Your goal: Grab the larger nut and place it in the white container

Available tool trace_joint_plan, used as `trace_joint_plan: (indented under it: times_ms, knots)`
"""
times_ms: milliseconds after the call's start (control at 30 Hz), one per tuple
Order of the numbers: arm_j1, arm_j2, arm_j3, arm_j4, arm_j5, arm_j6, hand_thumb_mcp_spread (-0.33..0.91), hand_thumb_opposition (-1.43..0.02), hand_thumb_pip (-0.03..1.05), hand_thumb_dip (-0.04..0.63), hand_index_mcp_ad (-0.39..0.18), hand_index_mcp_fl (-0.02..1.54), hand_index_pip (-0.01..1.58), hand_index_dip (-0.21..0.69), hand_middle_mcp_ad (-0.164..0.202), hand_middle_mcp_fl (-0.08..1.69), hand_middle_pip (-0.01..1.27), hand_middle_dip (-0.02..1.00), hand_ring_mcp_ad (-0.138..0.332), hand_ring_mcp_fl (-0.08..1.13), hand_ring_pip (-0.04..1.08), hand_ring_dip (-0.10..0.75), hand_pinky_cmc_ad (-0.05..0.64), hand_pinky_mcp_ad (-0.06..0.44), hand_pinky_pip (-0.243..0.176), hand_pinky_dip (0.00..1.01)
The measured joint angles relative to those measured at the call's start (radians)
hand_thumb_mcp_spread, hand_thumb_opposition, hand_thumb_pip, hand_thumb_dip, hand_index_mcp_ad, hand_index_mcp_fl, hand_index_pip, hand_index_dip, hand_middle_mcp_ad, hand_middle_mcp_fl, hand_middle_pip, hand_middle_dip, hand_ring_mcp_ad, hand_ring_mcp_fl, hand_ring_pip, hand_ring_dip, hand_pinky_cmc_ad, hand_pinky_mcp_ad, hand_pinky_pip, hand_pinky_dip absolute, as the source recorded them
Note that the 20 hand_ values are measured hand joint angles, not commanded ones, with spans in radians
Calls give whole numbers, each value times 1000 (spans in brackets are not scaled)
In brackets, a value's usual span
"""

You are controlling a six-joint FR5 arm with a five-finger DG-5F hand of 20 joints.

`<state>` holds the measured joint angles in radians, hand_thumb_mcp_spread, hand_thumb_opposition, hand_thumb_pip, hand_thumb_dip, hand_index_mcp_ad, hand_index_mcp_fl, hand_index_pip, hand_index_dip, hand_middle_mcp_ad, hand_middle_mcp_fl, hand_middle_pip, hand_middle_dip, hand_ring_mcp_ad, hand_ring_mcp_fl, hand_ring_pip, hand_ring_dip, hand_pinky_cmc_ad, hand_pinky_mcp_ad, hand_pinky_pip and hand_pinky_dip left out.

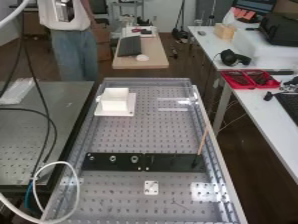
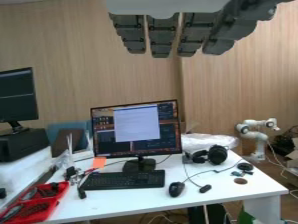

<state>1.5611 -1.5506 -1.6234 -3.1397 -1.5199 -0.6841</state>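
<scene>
On the black bar low in the high view stand the smaller nut, the larger nut and the bearing in a row. Farther up the bench, the white container sits on a white square plate near the far left corner. In the wrist view the hand hangs with its fingers straight and nothing held, facing a desk with a monitor, away from the bar and the container.
A thin wooden stick rises from the bar's right part. A small white block lies nearer than the bar. Cables loop over the bench's left edge. Red trays rest on the right-hand table.
</scene>
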Motion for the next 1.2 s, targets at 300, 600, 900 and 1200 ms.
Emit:
trace_joint_plan:
  times_ms: [300, 600, 900, 1200]
  knots:
    - [18, 20, -68, 51, 114, -22, 202, -328, 305, 42, 26, 24, 21, 35, 37, 5, 65, 65, 73, 0, 9, 19, 113, 87, -10, 272]
    - [46, 38, -187, 121, 274, 5, 229, -632, 354, 45, 33, 23, 56, 63, 45, 2, 110, 134, 185, 0, 58, 44, 297, 208, -75, 532]
    - [68, 45, -258, 149, 374, 45, 229, -681, 391, 47, 54, 23, 70, 63, 75, 9, 126, 157, 220, 2, 75, 56, 318, 232, -91, 585]
    - [73, 49, -338, 239, 448, 47, 229, -696, 400, 51, 54, 24, 87, 63, 75, 5, 126, 159, 220, 2, 70, 59, 326, 229, -106, 590]
